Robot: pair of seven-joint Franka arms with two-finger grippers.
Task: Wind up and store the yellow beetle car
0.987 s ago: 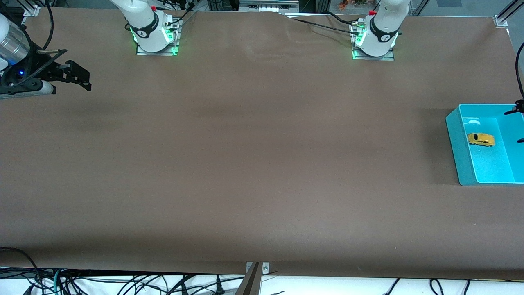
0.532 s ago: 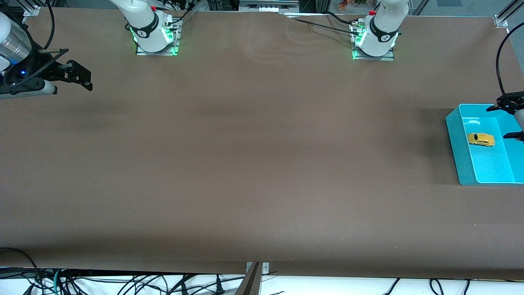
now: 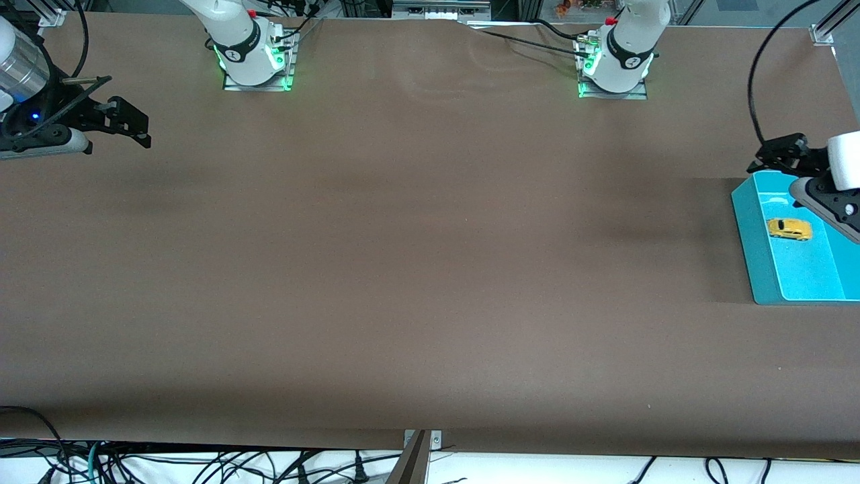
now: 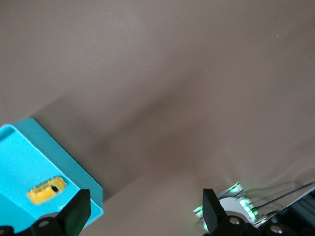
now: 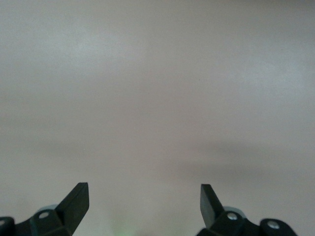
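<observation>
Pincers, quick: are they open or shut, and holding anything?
Left pincer: open, empty, over the blue bin's edge.
Right pincer: open, empty, waiting over bare table at the right arm's end.

The brown table (image 3: 416, 269) carries a teal bin (image 3: 749, 249) at the left arm's end edge; two arm bases (image 3: 255, 64) stand along the robots' edge.

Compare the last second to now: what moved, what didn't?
The left gripper came in from the table's edge at the left arm's end and now hangs open over the corner of the teal bin nearest its base. Nothing was grasped or released. The yellow beetle car stayed in the bin; the right gripper, open, waits where it was.
</observation>
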